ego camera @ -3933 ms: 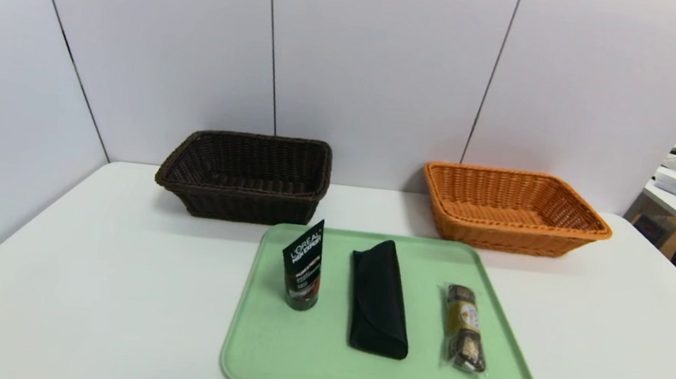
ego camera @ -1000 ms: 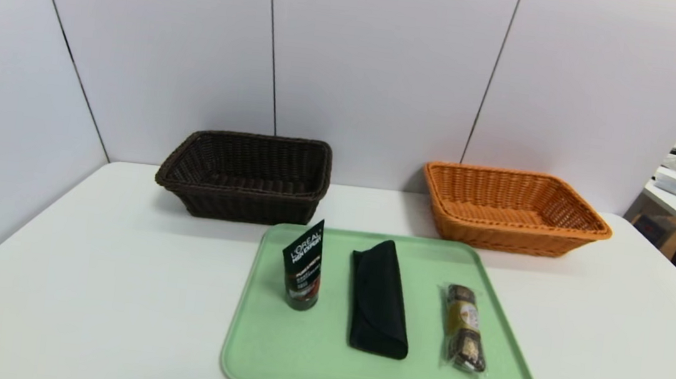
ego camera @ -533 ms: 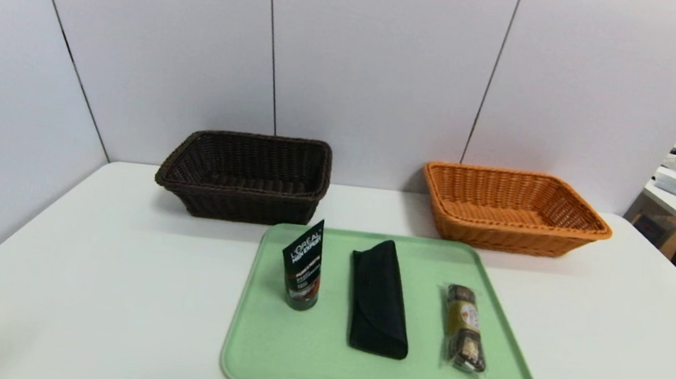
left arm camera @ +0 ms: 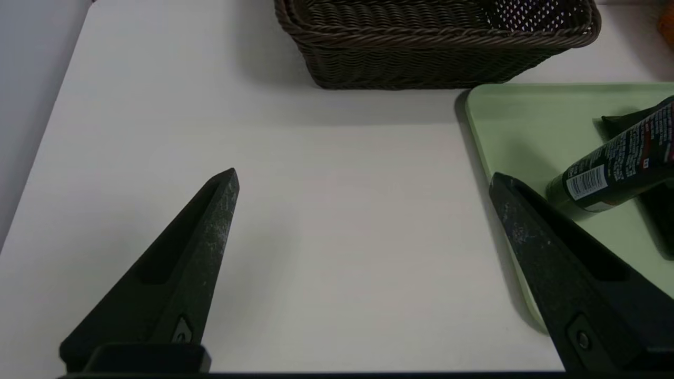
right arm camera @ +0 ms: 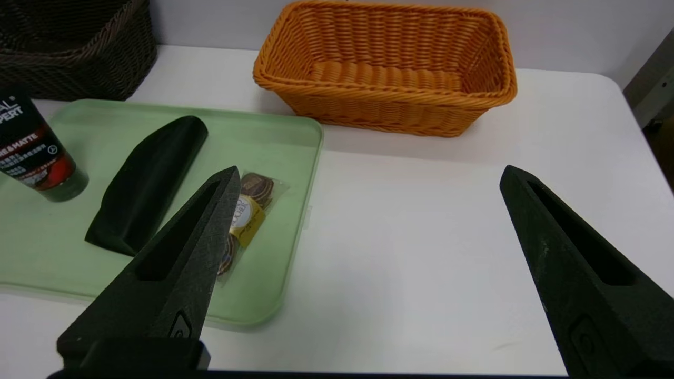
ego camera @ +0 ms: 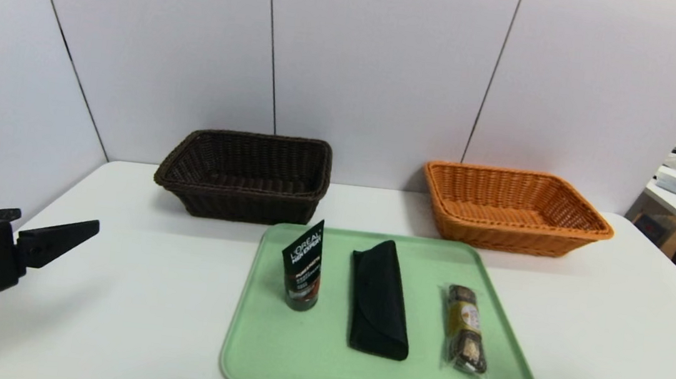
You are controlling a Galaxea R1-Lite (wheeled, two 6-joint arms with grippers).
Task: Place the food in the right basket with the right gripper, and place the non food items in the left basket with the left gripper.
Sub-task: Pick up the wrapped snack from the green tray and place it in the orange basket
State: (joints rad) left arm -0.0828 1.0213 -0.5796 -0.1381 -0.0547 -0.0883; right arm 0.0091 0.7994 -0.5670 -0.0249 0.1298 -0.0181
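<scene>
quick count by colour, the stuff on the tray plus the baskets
black: 2, the tube and the glasses case
brown and gold: 1, the snack bar
dark brown: 1, the left basket
orange: 1, the right basket
total: 5

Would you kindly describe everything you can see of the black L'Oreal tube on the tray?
The black tube stands upright on its dark round cap, flat crimped end up, at the left of the green tray. White L'Oreal Men Expert lettering sits above a red-brown band; the left wrist view shows a white barcode near the cap. It looks like glossy plastic. The folded black case lies beside it, apart. Nothing grips it; only the tray touches it.
</scene>
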